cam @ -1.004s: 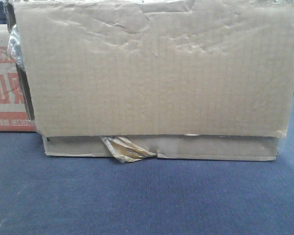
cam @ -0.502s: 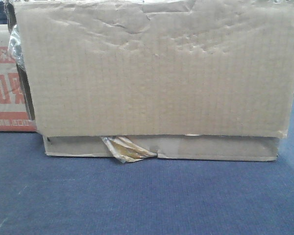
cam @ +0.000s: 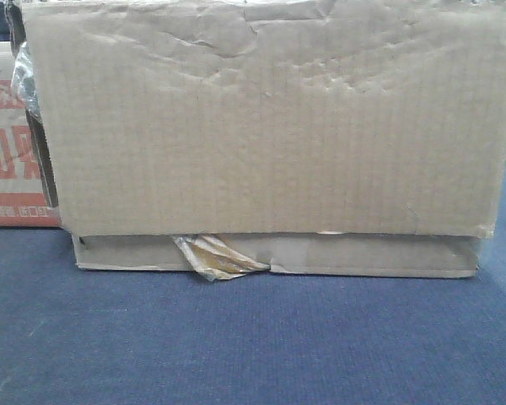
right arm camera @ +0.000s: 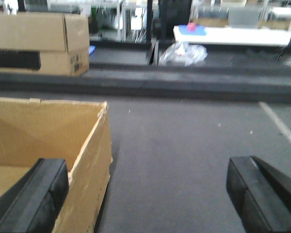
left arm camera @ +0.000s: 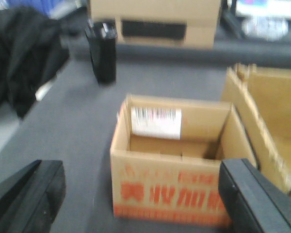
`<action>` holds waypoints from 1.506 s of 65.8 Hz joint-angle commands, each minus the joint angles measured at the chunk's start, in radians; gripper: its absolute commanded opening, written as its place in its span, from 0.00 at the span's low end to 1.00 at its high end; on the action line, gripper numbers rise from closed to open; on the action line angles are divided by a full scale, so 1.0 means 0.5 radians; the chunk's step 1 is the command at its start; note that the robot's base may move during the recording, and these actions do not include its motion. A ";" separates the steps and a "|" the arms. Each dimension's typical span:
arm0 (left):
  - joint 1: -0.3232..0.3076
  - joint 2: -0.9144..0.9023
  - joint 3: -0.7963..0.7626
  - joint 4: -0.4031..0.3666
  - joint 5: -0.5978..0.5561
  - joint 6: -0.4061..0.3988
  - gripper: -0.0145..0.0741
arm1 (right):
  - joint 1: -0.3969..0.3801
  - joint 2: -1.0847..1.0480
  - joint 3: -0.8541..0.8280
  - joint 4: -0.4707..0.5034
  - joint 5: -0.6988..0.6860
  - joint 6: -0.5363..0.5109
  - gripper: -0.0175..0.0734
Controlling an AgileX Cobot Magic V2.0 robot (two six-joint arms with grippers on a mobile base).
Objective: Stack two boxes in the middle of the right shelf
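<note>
Exterior front-facing view is filled almost edge to edge by a brown cardboard box (cam: 270,126) sitting on blue carpet (cam: 253,346); the shelf shows nowhere. At the left edge a pale red-printed carton (cam: 8,143) shows beside it. My left gripper (left arm camera: 140,199) is spread wide, facing that carton; my right gripper (right arm camera: 148,194) is equally wide, with the box's open corner at lower left. A tape scrap (cam: 215,257) curls at the box's bottom edge. I judge this is the approach: next, both arms must bracket the box's sides and squeeze evenly.
</note>
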 commanded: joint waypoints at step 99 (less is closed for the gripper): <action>0.405 2.779 -1.827 -0.372 0.885 0.790 0.78 | 0.006 0.050 -0.017 -0.012 0.049 0.005 0.81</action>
